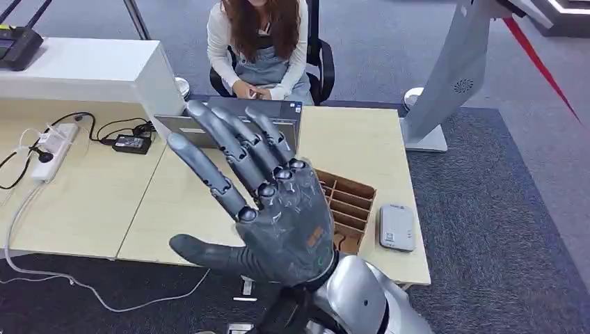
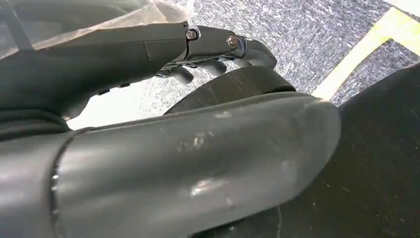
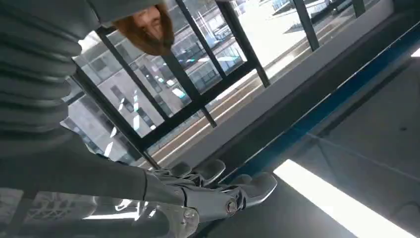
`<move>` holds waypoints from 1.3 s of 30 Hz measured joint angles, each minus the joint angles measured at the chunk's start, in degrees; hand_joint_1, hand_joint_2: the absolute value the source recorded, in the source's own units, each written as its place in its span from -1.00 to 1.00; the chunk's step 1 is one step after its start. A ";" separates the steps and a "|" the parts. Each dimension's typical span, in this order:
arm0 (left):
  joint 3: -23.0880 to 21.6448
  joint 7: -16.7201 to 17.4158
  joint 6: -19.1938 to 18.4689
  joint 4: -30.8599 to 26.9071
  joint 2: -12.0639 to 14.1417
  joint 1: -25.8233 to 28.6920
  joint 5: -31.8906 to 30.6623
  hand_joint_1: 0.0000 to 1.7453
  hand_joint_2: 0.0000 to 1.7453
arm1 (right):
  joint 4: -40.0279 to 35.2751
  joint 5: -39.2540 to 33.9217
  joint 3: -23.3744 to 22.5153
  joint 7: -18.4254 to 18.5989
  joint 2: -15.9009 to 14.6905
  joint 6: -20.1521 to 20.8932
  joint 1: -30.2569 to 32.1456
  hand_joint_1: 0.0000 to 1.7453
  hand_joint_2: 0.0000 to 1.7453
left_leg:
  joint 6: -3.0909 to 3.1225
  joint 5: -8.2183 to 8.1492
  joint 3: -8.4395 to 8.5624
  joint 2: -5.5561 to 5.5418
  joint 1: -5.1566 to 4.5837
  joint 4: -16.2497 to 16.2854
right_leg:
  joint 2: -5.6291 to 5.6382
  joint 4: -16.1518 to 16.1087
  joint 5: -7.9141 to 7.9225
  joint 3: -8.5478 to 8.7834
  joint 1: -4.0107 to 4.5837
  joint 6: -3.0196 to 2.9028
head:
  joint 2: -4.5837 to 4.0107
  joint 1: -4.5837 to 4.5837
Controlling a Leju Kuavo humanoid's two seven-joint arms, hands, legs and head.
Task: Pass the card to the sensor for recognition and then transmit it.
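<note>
Right robot hand (image 1: 278, 223): raised in front of the head camera, fingers spread, holding nothing.
Left robot hand (image 2: 218, 44): hangs low; whether it holds anything I cannot tell.
Card: probably in the cardboard divider box (image 1: 351, 202) on the bench (image 1: 90, 209); none clearly visible.
Sensor (image 1: 396, 227): just beside the box.
Handling: likely thin, light, stiff, slick; pinch by an edge.

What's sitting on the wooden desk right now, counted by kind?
Laptop: 1
Power strip: 1
Power adapter: 1
Divided cardboard box: 1
Card reader: 1
Total: 5
</note>
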 joint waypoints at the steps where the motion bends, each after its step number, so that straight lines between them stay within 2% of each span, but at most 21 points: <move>1: 0.00 -0.07 -0.02 0.00 0.00 0.00 0.02 -1.00 -1.00 | -0.02 -0.09 0.15 -0.42 0.02 -0.31 -0.32 -1.00 -1.00 | 0.00 0.00 0.01 0.00 -0.02 0.00 | 0.00 0.00 0.00 0.02 -0.01 0.00 | 0.00 0.00; 10: 0.00 -0.35 -0.17 0.00 0.02 0.00 0.04 -1.00 -1.00 | 0.72 -0.37 0.26 -3.12 0.17 -1.68 -2.50 -1.00 -1.00 | 0.00 0.00 0.09 -0.02 0.00 0.00 | -0.01 0.00 0.00 0.09 -0.01 0.00 | 0.00 -0.02; 24: 0.00 -0.35 -0.15 0.00 0.02 0.01 0.20 -1.00 -1.00 | 0.55 7.80 0.22 -1.16 0.50 -3.69 -3.61 -1.00 -1.00 | 0.00 0.00 0.15 -0.03 -0.01 0.00 | -0.02 0.00 0.00 0.15 -0.02 0.00 | 0.00 0.00; 32: 0.00 -0.33 0.20 0.00 0.02 0.04 -0.13 -1.00 -1.00 | 0.52 -0.70 0.63 1.16 0.26 -3.69 -2.09 -1.00 -1.00 | 0.00 0.00 0.19 0.01 -0.01 0.00 | -0.01 0.00 0.00 0.14 -0.01 0.00 | 0.00 -0.02; 33: 0.00 -0.33 0.17 0.00 0.02 0.04 -0.13 -1.00 -1.00 | 0.50 -1.45 0.81 2.30 0.04 -2.55 -1.96 -1.00 1.00 | 0.00 0.00 0.18 0.01 -0.01 0.00 | -0.01 0.00 0.00 0.13 -0.01 0.00 | 0.00 -0.02; 35: 0.00 -0.33 0.18 0.00 0.02 0.04 -0.33 -1.00 -1.00 | 0.28 -3.38 1.03 5.61 -0.22 0.17 -2.14 -1.00 1.00 | 0.00 0.00 0.17 0.02 -0.01 0.00 | -0.01 0.00 0.00 0.10 -0.01 0.00 | 0.00 -0.02; 37: -0.02 -0.33 0.11 0.00 0.02 0.03 -0.44 -1.00 -1.00 | 0.87 -5.57 0.44 9.00 -0.57 1.18 -2.54 -1.00 1.00 | 0.00 0.00 0.17 0.01 -0.01 0.00 | -0.01 -0.01 0.00 0.12 -0.02 0.00 | 0.00 -0.02; 39: -0.02 -0.33 0.09 0.00 0.04 0.04 -0.63 -1.00 -1.00 | 1.95 -7.04 -0.59 9.77 -1.27 0.98 -2.59 -1.00 1.00 | 0.00 0.00 0.17 0.01 -0.01 0.00 | -0.01 -0.01 0.00 0.11 -0.02 0.00 | 0.00 -0.02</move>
